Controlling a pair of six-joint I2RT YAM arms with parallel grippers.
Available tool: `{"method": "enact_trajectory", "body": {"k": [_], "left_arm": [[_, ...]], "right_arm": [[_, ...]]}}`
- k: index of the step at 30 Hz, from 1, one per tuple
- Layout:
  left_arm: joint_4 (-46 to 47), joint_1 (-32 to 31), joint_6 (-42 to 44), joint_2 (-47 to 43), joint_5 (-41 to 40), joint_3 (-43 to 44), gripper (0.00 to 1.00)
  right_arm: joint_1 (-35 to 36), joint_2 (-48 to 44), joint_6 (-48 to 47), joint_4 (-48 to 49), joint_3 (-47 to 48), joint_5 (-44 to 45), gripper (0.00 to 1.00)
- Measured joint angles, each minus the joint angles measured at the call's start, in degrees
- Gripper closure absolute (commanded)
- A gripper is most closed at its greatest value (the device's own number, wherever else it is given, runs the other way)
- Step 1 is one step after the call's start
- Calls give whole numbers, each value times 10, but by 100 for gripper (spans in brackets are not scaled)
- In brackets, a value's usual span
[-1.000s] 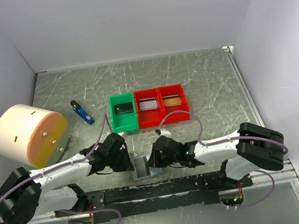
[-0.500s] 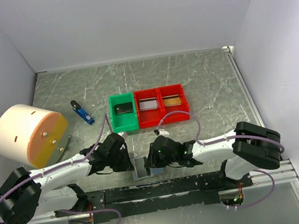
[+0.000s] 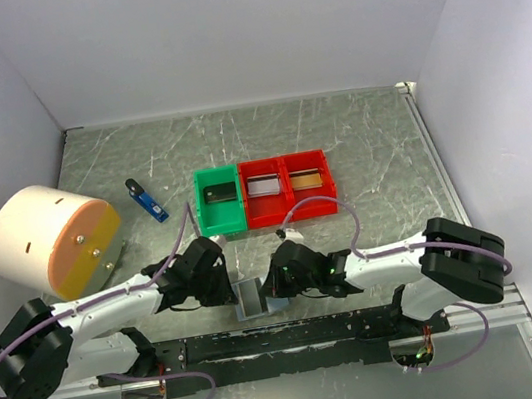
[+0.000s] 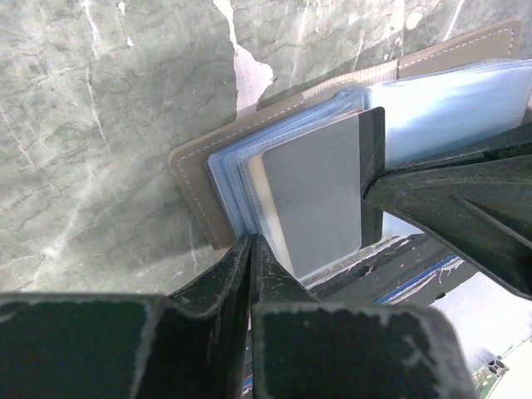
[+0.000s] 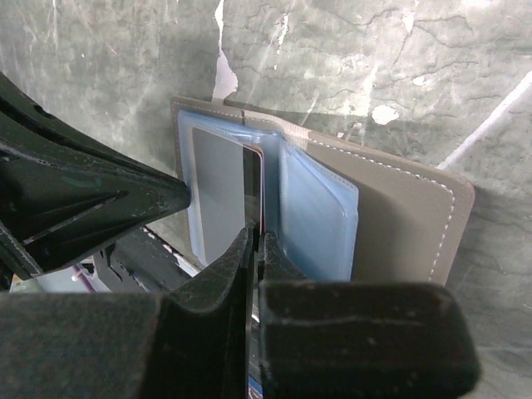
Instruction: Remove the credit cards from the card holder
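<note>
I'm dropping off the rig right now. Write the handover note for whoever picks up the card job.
Grippers: the left gripper is shut on an edge of the card holder, holding it open. The right gripper is shut on a grey card that is not yet clear of the holder.
Done: the green tray and two red trays each seem to hold one card.
Left: pull this card free, put it in a tray, check the remaining sleeves.
</note>
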Motion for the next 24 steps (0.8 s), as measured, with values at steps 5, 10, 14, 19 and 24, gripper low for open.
{"method": "enact_trajectory", "body": {"k": [5, 10, 14, 19, 24], "left_arm": [[-17, 0, 1, -11, -9, 2, 86], [-38, 0, 4, -24, -19, 11, 76], [-37, 0, 6, -35, -17, 22, 70], [-11, -1, 9, -43, 3, 32, 70], [11, -2, 9, -12, 14, 35, 72]], "right_arm": [[-3, -2, 0, -7, -2, 1, 100], [-3, -7, -1, -14, -2, 3, 100], [-5, -7, -2, -11, -2, -1, 100], [-7, 9, -1, -2, -2, -6, 100], [-7, 10, -1, 2, -2, -7, 100]]}}
